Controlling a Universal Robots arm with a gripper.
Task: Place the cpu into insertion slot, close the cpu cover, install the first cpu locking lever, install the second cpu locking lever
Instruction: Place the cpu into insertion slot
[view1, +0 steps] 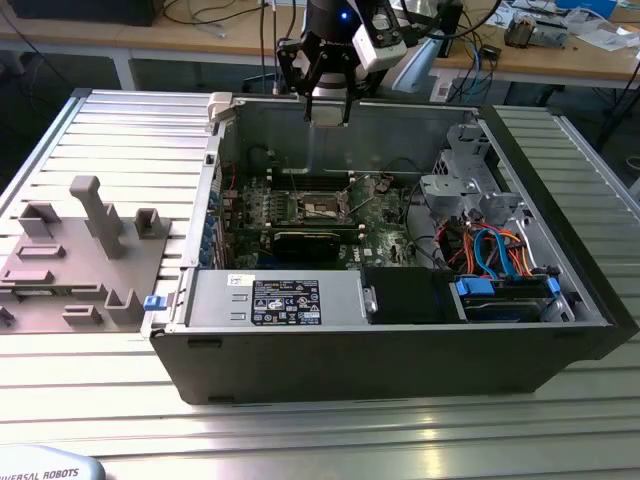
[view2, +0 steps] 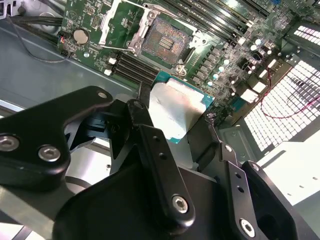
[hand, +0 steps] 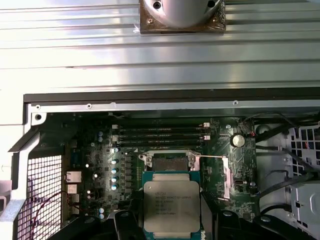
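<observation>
Listing by view, with the hazards judged at the close.

Exterior view: an open computer case (view1: 380, 350) is laid on a ribbed aluminium table (view1: 560, 430). The gripper (view1: 328, 103) is hung above the case's far wall. The green motherboard (view1: 385, 215) is seen on the case floor, with the insertion slot (view1: 325, 207) near its middle. A grey fixture block (view1: 85, 255) is set on the table at the exterior view's left, right beside the case.

Second wrist view: the gripper (view2: 176, 119) is clamped on the cpu (view2: 172, 105), which is gripped at two opposite edges with its metal top exposed. The insertion slot (view2: 162, 39) is shown uncovered, its dark centre bare, and the chip is held clear of it. A coin cell (view2: 80, 36) is noted beside the slot.

First wrist view: the cpu (hand: 171, 205) is held just short of the insertion slot (hand: 167, 162), roughly square to it. The cpu cover (hand: 224, 175) is judged to be swung open at the slot's side. Memory slots (hand: 160, 132) are ranged beyond.

Hazards, as judged: socket contacts could be bent if the chip is lowered off-centre, tilted or rotated. The chip could be dropped if grip on its thin edges is lost. Seating could be blocked if the open cover falls.
</observation>
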